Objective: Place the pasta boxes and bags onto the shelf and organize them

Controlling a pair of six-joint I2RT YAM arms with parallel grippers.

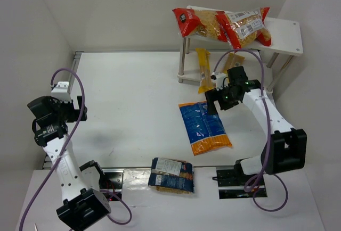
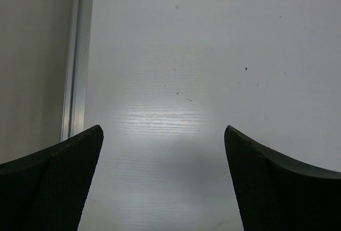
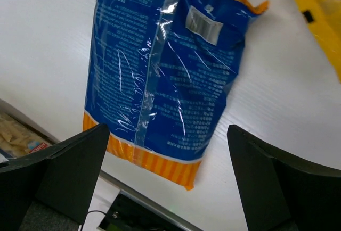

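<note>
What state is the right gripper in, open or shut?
Open: right gripper fingers stand wide apart over the blue pack, gripping nothing.

Glossy crinkled plastic blue pack point(image 3: 165, 66); matt white table point(image 2: 213, 55) surface

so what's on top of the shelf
The left red-and-clear bag and right red-and-clear bag lie side by side on the shelf. Yellow-orange bags show beneath its top board.

Red-and-clear bags point(image 1: 198, 23) point(image 1: 246, 27) lie atop white shelf point(image 1: 285, 31); yellow-orange bags point(image 1: 203, 70) point(image 1: 235, 60) by its legs; blue bag point(image 1: 205, 127) nearer; dark blue bag point(image 1: 171, 174) nearest.
</note>
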